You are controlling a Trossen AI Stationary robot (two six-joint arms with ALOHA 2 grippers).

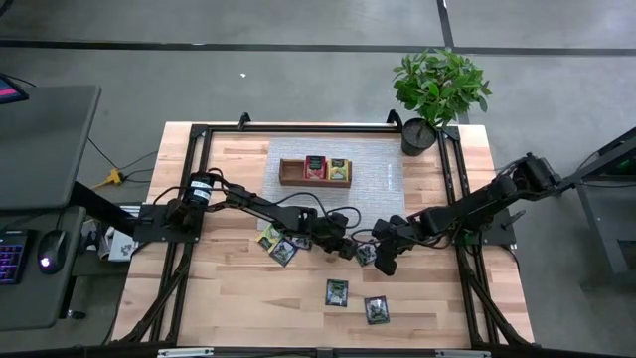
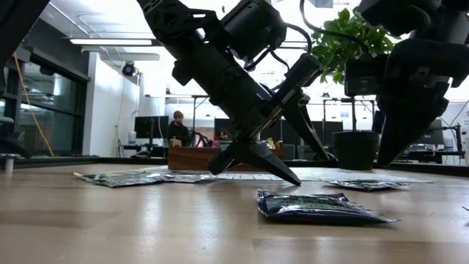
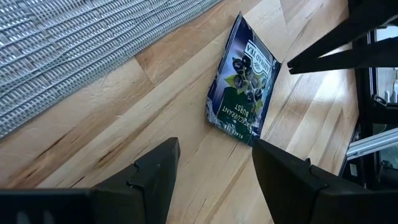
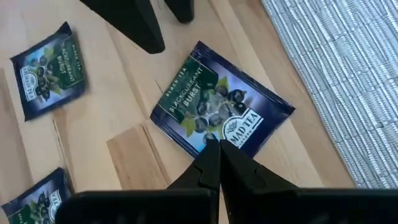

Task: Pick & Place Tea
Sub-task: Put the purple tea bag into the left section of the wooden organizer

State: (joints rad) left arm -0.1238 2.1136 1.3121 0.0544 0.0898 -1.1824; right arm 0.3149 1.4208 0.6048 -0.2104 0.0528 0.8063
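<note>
A dark blue blackcurrant tea packet lies flat on the wooden table between my two grippers; it also shows in the left wrist view and the right wrist view. My left gripper is open and empty, low over the table just left of the packet, its fingers pointing slantwise down. My right gripper is shut, its tip over the packet's edge nearest it. My right gripper's shut fingertips stand over the packet's edge, coming slantwise down from the table's right. I cannot tell whether they touch it. The packet lies flat on the table.
Two more dark packets lie nearer the front edge, and a small heap of packets lies under the left arm. A brown tray with a red and a yellow-green packet stands on a grey mat. A potted plant stands far right.
</note>
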